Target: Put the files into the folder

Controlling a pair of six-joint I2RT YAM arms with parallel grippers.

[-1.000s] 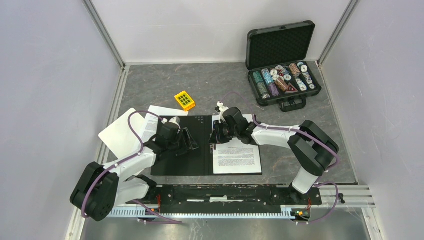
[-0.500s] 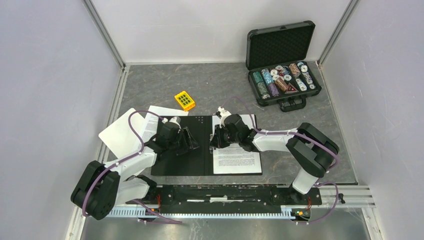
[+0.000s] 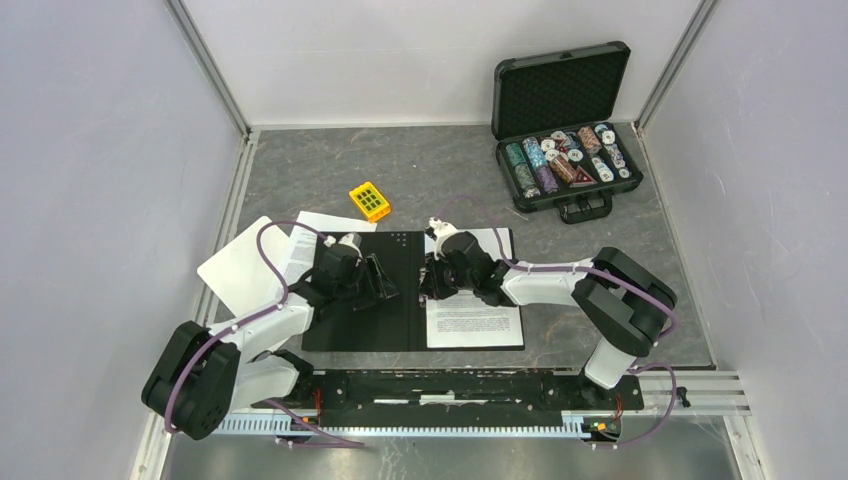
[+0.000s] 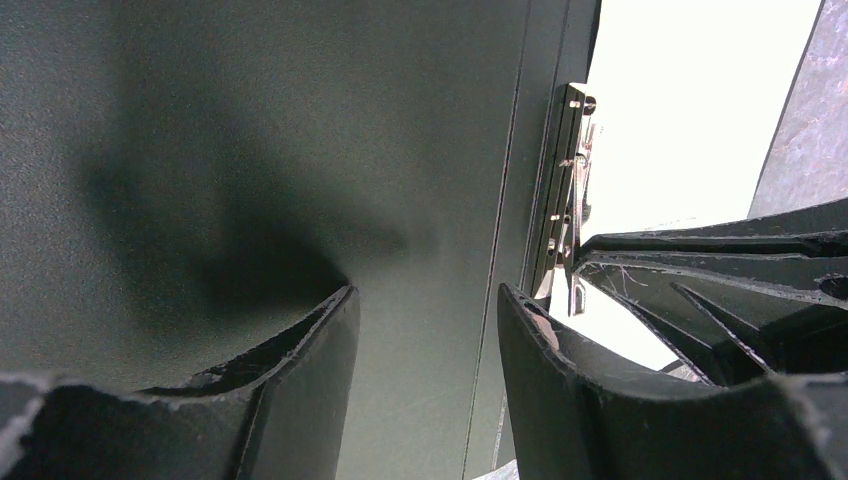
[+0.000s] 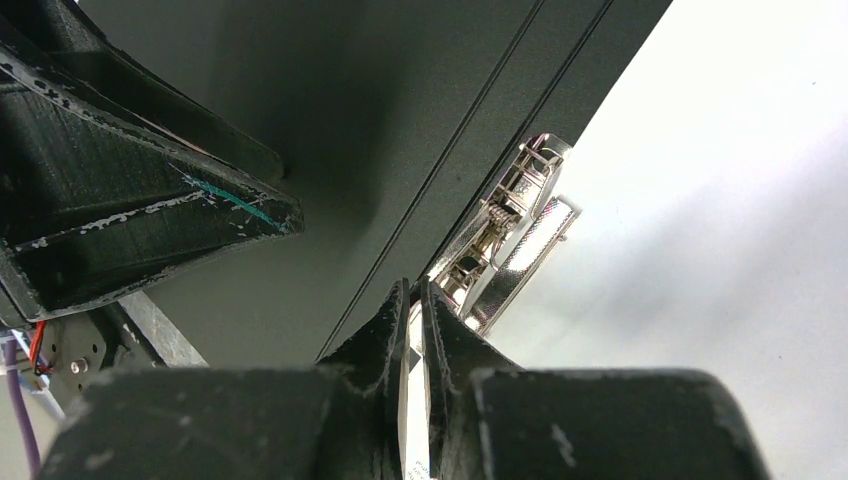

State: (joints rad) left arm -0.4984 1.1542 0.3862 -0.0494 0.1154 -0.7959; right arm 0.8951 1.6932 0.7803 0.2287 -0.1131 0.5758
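Note:
The folder [image 3: 345,325] lies open on the table, black inside up. A printed sheet of the files [image 3: 475,320] rests on its right half; another sheet [image 3: 305,235] lies to the left of the folder, partly over a clipboard. My left gripper [image 3: 380,282] is low over the left cover, open, with only black cover [image 4: 300,120] between its fingers [image 4: 425,295]. My right gripper [image 3: 430,280] is at the spine. In the right wrist view it [image 5: 413,290] is shut on the lever of the folder's metal clip [image 5: 510,240], beside the white paper [image 5: 720,200]. The clip [image 4: 562,190] also shows in the left wrist view.
A white clipboard [image 3: 240,265] lies at the left, by the wall. A yellow block [image 3: 369,201] sits behind the folder. An open black case of poker chips [image 3: 565,130] stands at the back right. Walls close in three sides.
My right gripper has shifted slightly left toward the spine and its fingers have closed on the clip lever. The left arm has not moved.

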